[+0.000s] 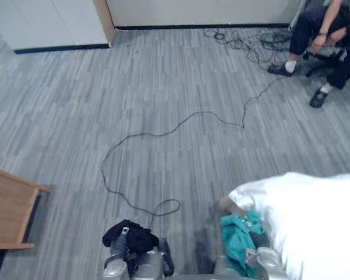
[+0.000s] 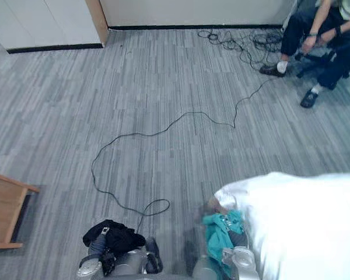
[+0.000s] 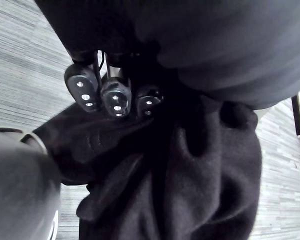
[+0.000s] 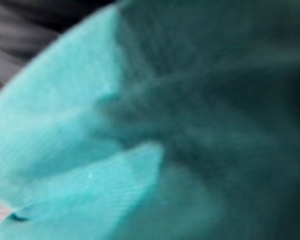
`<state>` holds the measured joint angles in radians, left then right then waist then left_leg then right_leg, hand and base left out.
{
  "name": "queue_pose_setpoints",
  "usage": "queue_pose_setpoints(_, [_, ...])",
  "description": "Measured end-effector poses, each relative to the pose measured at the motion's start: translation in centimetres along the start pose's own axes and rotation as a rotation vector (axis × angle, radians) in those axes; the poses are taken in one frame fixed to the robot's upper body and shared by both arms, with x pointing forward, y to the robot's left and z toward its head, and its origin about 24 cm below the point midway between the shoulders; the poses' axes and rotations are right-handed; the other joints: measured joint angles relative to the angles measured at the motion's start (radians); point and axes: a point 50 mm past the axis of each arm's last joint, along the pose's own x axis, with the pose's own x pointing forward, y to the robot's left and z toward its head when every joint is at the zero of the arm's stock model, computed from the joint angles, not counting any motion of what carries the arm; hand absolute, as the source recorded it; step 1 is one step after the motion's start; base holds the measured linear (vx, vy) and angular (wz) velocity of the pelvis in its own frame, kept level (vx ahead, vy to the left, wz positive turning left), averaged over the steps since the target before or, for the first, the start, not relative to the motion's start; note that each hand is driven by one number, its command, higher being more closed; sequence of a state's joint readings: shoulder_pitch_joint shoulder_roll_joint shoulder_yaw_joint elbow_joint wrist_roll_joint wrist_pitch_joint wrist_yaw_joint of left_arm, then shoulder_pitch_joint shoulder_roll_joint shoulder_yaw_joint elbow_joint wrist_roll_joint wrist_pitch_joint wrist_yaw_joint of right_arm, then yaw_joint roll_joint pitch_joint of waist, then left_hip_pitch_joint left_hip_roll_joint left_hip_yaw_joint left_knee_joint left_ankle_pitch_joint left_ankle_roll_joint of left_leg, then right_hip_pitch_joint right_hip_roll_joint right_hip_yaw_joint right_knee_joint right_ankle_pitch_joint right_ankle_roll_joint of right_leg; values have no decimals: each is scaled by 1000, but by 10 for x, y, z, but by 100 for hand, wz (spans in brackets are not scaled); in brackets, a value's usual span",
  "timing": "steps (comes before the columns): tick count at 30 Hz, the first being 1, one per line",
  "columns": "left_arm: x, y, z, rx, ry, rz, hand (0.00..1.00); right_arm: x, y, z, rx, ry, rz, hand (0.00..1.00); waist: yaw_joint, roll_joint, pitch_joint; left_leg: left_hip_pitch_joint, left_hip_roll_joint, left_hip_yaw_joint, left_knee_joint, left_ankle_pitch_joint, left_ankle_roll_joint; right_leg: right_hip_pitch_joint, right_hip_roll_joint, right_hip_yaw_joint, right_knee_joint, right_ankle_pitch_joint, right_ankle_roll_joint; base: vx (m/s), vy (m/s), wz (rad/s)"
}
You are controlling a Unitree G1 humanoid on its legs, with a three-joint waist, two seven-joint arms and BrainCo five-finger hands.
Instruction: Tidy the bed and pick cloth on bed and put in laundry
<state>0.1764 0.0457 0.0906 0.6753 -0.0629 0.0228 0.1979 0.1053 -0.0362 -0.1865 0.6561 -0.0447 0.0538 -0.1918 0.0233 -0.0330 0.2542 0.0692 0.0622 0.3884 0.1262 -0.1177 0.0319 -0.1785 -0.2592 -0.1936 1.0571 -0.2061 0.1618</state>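
The left hand [image 3: 116, 96] is low at the near left, its dark-tipped fingers curled into a bunched black cloth [image 1: 133, 234] and gripping it; the cloth hangs in folds past the hand, above the grey striped floor [image 1: 163, 87] and well apart from the bed; at the near right the bed [image 1: 321, 227], under a white sheet, reaches in from the right edge, its rounded corner pointing left; a teal cloth [image 1: 238, 232] is bunched just beside that corner, touching the sheet's left edge; the right hand [image 1: 258, 240] is at this teal cloth, its dark cover half buried in the folds, and the right wrist view looks straight into teal fabric, and the hand grips it; at the near left edge stands a piece of light wooden furniture [image 1: 9, 207]; at the far right a person [image 1: 329, 29] in dark trousers sits on a wheeled chair [image 1: 324, 58], feet on the floor
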Motion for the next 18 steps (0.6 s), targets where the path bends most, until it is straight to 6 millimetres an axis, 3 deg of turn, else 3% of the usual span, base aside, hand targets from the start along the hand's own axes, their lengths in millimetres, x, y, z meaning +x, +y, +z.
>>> queue_pose_setpoints(1, [0,-1,1,10,-5,-4,100,1,0,7,-5,-30,-1,100,-10,9,6,69,10,-40,-29,-10,-10,-49,-8,-63,-60,-23,-40,585,2,74])
queue_pose_setpoints(2, [1,-1,2,12,-8,-5,100,1,-1,10,-6,-44,-1,100,-11,10,6,86,14,-53,-38,-12,-14,-71,-6,-78,-108,-28,-50,584,-74,77])
queue_pose_setpoints(3, [3,-3,9,17,-27,-12,100,0,-1,18,-2,-79,-2,100,-14,13,7,114,26,-84,-51,-23,-32,-118,-1,-114,-288,-28,-60,576,-153,92])
queue_pose_setpoints(4, [6,-5,18,19,-52,-15,100,1,-2,25,2,-104,-5,100,-15,13,8,130,40,-115,-57,-36,-51,-147,17,-119,-569,33,-74,580,-201,103])
queue_pose_setpoints(5, [7,-6,22,18,-63,-17,100,1,-2,26,4,-109,-6,100,-17,13,8,137,45,-125,-60,-42,-62,-154,24,-106,-682,73,-71,608,-279,114])
queue_pose_setpoints(6, [9,-7,28,14,-77,-17,100,2,-2,29,5,-117,-6,100,-23,12,9,160,57,-143,-64,-64,-96,-170,35,-42,-881,157,-45,657,-342,111])
queue_pose_setpoints(7, [9,-6,28,14,-82,-5,100,2,0,34,4,-131,-2,100,-30,-1,13,212,68,-145,-78,-93,-141,-186,36,43,-952,192,-18,675,-361,101])
queue_pose_setpoints(8, [8,-3,26,14,-76,6,100,1,0,34,3,-134,0,100,-30,-4,12,242,74,-146,-86,-107,-162,-184,37,62,-954,188,-18,869,-490,80])
queue_pose_setpoints(9, [6,1,15,7,-46,24,100,0,-1,35,-29,-143,7,100,-33,24,18,319,108,-163,-84,-134,-193,-177,67,88,-873,307,-30,735,-424,37])
queue_pose_setpoints(10, [3,-1,10,0,-30,21,100,1,0,38,-48,-151,13,100,-32,49,14,323,142,-167,-45,-133,-192,-186,85,83,-810,327,-38,859,-552,53])
queue_pose_setpoints(11, [0,-7,4,-21,-13,13,100,3,2,48,-52,-181,17,100,-31,91,8,207,230,-196,208,-114,-161,-182,116,35,-731,301,-77,526,-419,37])
queue_pose_setpoints(12, [0,-8,4,-35,-15,12,100,3,1,49,-54,-185,16,100,-27,103,14,156,264,-204,323,-83,-113,-162,129,14,-729,276,-97,628,-570,64])
queue_pose_setpoints(13, [-2,-12,4,-75,-10,14,100,4,0,53,-69,-197,18,100,-25,142,25,27,365,-215,578,42,-7,-75,170,-43,-780,247,-127,750,-603,66])
queue_pose_setpoints(14, [-4,-16,6,-119,-19,8,100,4,0,53,-85,-198,22,100,2,160,45,-99,432,-223,866,26,11,51,213,-89,-837,213,-158,630,-476,65])
queue_pose_setpoints(15, [-4,-15,6,-125,-22,8,100,5,0,54,-87,-200,21,100,8,157,49,-120,431,-223,913,14,15,80,216,-96,-847,206,-164,726,-461,69])
queue_pose_setpoints(16, [-5,-13,7,-156,-24,16,100,6,-1,58,-92,-214,17,100,31,129,60,-206,383,-190,1010,-27,24,176,215,-125,-880,163,-177,443,-278,52])
queue_pose_setpoints(18, [-5,-10,11,-192,-42,30,100,8,-3,67,-98,-240,15,100,55,116,57,-283,317,-125,960,-75,3,232,211,-149,-911,131,-179,540,-296,50])
